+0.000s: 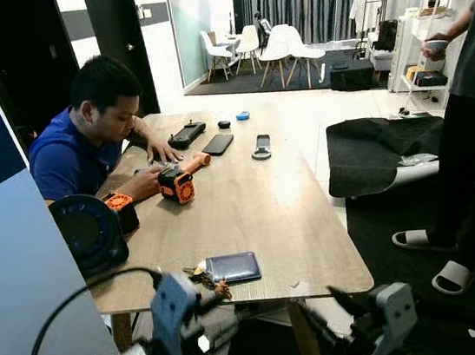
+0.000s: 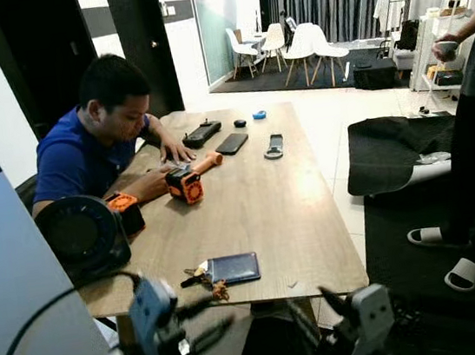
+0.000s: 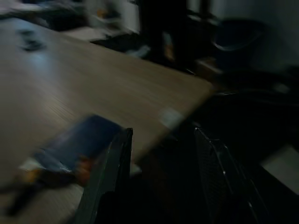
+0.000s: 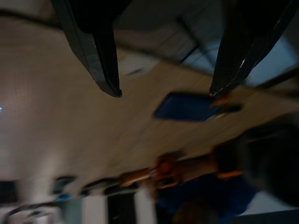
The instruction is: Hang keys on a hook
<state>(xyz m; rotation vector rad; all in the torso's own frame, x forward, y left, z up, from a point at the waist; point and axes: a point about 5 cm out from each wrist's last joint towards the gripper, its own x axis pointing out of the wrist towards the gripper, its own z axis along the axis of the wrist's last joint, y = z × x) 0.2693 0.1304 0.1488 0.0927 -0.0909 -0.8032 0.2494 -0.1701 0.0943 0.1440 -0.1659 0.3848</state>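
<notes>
Left pincer (image 1: 212,305), fingers spread, hangs just short of the keys (image 1: 200,276) at the tabletop (image 1: 249,202) edge; it should reach forward and pinch the ring squarely.

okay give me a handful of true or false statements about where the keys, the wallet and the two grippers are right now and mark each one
1. The keys lie on the wooden table near its front edge. True.
2. The keys rest beside the dark blue wallet, on the wallet's left. True.
3. The left gripper is shut on the keys. False: its fingers stand apart with nothing between them, and the keys are on the table.
4. The right gripper is open. True.
5. The seated person is holding the wallet. False: that person's hands are further up the table, by an orange and black device.
6. The keys already hang on a hook. False: they lie flat on the table.
</notes>
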